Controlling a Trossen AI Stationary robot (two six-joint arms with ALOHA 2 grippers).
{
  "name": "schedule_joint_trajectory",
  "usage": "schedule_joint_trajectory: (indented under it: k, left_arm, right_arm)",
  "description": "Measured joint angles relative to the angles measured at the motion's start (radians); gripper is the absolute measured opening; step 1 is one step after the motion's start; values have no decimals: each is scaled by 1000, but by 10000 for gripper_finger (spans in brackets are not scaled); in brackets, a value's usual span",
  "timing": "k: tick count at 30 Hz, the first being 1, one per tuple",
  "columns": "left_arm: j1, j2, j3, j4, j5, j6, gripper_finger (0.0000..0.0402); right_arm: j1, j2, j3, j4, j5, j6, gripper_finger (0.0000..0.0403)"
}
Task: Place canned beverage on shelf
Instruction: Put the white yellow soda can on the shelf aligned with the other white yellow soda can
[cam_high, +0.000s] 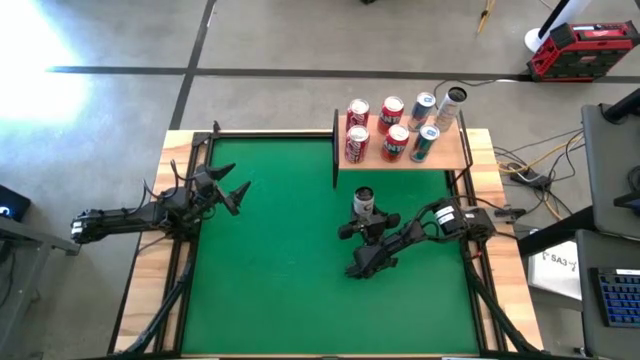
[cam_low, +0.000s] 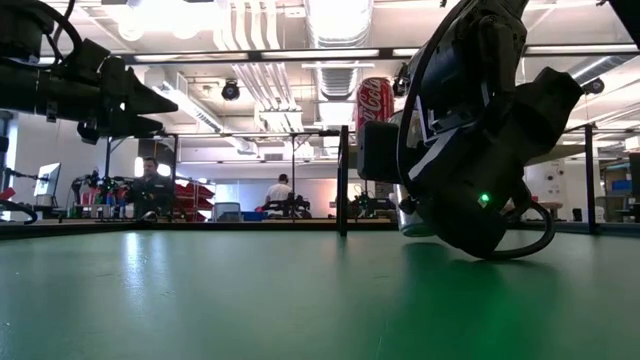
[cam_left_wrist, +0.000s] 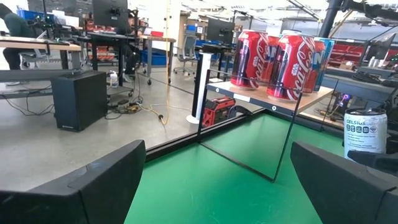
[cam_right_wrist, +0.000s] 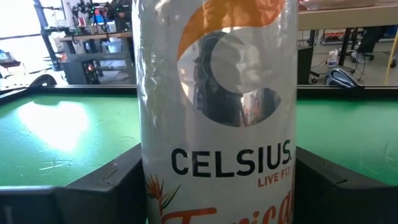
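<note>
White glossy cylindrical can | right claw fingers flank it, grip unclear | left claw wide open, empty

Smooth green table, wood border. Red toolbox on floor beyond far right corner. Cables right of table. Seated person at desk in background.

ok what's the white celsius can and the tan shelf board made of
White Celsius can: looks like thin metal with a glossy printed skin; it mirrors the room and catches highlights. Tan shelf board: seemingly wood or wood laminate, matte, edged by a thin dark frame that looks like metal.
</note>
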Motion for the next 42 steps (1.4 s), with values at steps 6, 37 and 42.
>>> schedule_joint_trajectory:
  k: [6, 37, 42]
  left_arm:
    - [0, 0, 0, 0, 0, 0, 386]
    - [0, 0, 0, 0, 0, 0, 386]
    - [0, 0, 0, 0, 0, 0, 386]
  right_arm:
    - [0, 1, 0, 2, 0, -15, 264]
    - [-5, 2, 0, 26, 4, -55, 292]
    - [-4, -1, 9, 16, 0, -47, 285]
